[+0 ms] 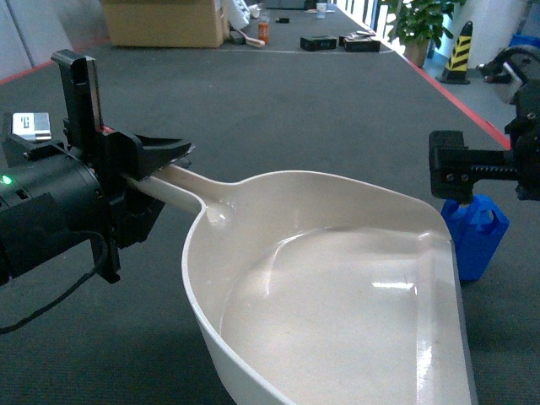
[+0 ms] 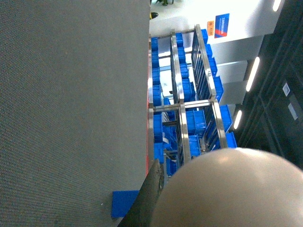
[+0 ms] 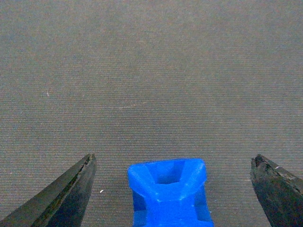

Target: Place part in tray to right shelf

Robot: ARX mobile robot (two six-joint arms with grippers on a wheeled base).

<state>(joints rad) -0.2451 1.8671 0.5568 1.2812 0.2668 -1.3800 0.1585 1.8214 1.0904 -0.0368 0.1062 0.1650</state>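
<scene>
The tray [image 1: 337, 287] is a large cream scoop filling the lower middle of the head view, held up off the carpet. My left gripper [image 1: 159, 169] is shut on the tray's long handle [image 1: 181, 190]. In the left wrist view the tray's rounded back [image 2: 232, 189] hides most of the jaws, and one dark finger [image 2: 149, 198] shows beside it. The part [image 1: 474, 238] is a small bright-blue block standing on the carpet just right of the tray's lip. My right gripper [image 1: 451, 190] hovers over it, open. The part [image 3: 168, 191] sits between the two spread fingers [image 3: 71, 194], touching neither.
Dark grey carpet with a red border line runs ahead. A cardboard box [image 1: 164, 21], black boxes [image 1: 319, 42], a potted plant [image 1: 418, 25] and a striped bollard [image 1: 458, 51] stand far off. A stainless-steel rack [image 2: 182, 106] holding blue crates lies beyond the carpet edge; whether it is the right shelf I cannot tell.
</scene>
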